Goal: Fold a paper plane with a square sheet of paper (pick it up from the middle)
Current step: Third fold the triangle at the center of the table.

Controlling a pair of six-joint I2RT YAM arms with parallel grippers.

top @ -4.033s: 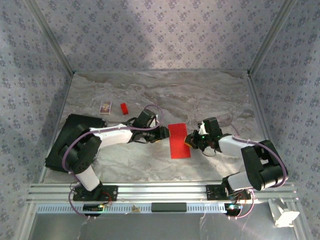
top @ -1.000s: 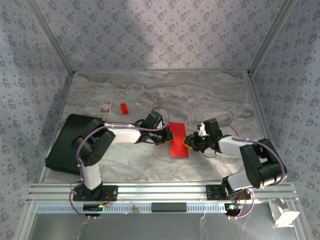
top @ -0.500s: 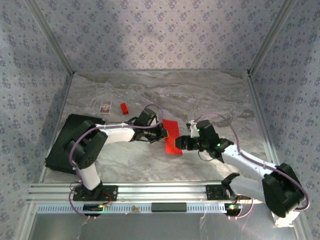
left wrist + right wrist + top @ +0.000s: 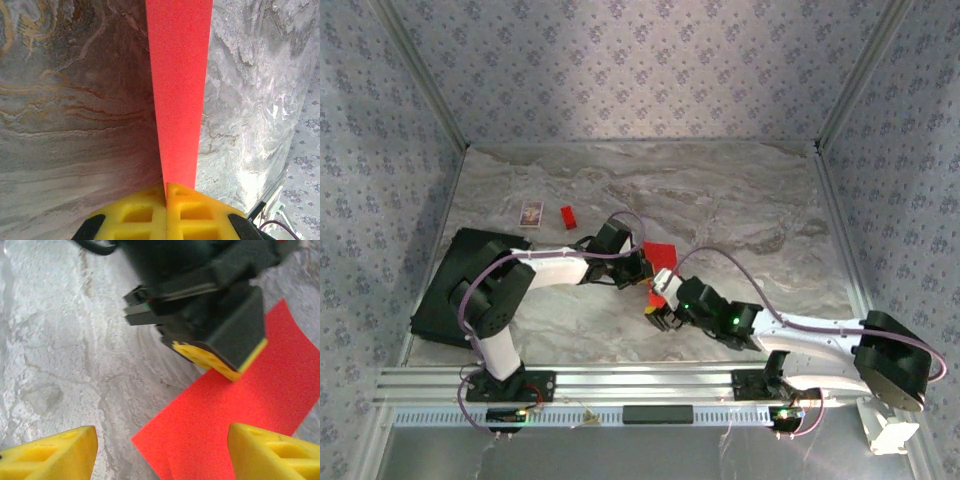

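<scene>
The square sheet of paper [image 4: 661, 251] is bright red and sits mid-table, lifted off the marble on its left side. My left gripper [image 4: 166, 187] is shut on its left edge, the yellow pads [image 4: 197, 207] pressed together with the paper [image 4: 180, 85] running away from them. In the top view that gripper [image 4: 642, 268] sits at the sheet's left side. My right gripper [image 4: 160, 455] is open just in front of the sheet's [image 4: 245, 415] near corner, holding nothing, and faces the left gripper's finger [image 4: 220, 360]. From above, the right gripper [image 4: 659, 306] covers the sheet's near part.
A small red block [image 4: 568, 217] and a patterned card [image 4: 531, 213] lie at the back left. A black pad [image 4: 450, 285] lies along the left side. Metal-framed walls enclose the marble table [image 4: 750, 200]. The right arm [image 4: 800, 330] stretches across the near right.
My right gripper has opened, let go of the sheet's right edge and swung left and nearer, to the sheet's near end. The left gripper has closed on the sheet.
</scene>
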